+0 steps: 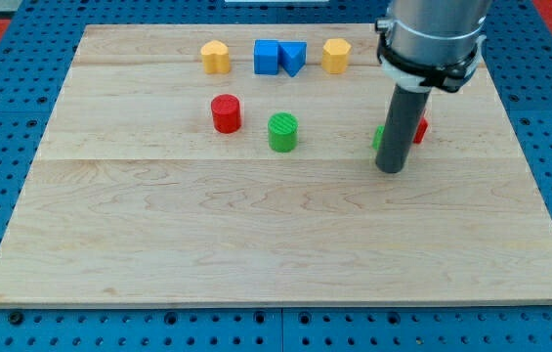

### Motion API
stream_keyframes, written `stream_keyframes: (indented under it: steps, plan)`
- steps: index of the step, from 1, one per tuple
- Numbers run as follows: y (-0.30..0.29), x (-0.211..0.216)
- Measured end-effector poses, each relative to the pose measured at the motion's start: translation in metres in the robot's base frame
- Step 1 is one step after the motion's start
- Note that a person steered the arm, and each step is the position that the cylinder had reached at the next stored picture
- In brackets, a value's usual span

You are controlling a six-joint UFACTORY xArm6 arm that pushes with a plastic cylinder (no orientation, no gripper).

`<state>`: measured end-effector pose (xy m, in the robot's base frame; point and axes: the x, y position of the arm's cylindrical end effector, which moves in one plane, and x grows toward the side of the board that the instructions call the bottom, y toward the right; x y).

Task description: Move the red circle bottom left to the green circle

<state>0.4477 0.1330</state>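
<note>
The red circle [226, 113] stands on the wooden board, just left of and slightly above the green circle [282, 131], with a small gap between them. My tip [391, 170] rests on the board at the view's right, well to the right of both circles. The rod hides most of a second green block [378, 138] and a second red block [421, 128] right behind it; their shapes cannot be made out.
Along the view's top stand a yellow block [215, 57], a blue cube [267, 57] touching a blue triangular block [293, 58], and another yellow block [335, 55]. The wooden board [256, 244] lies on a blue perforated table.
</note>
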Motion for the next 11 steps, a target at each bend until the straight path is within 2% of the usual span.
stream_keyframes:
  steps: [1,2,3,5,6,7,8,9,10,11]
  plan:
    - [-0.059,0.051]
    - [-0.168,0.011]
    - [-0.206,-0.064]
    - [-0.149,-0.023]
    - [-0.08,-0.037]
    - [-0.109,-0.045]
    - [-0.114,-0.066]
    - [-0.08,-0.075]
    - [-0.014,-0.044]
    - [-0.099,-0.044]
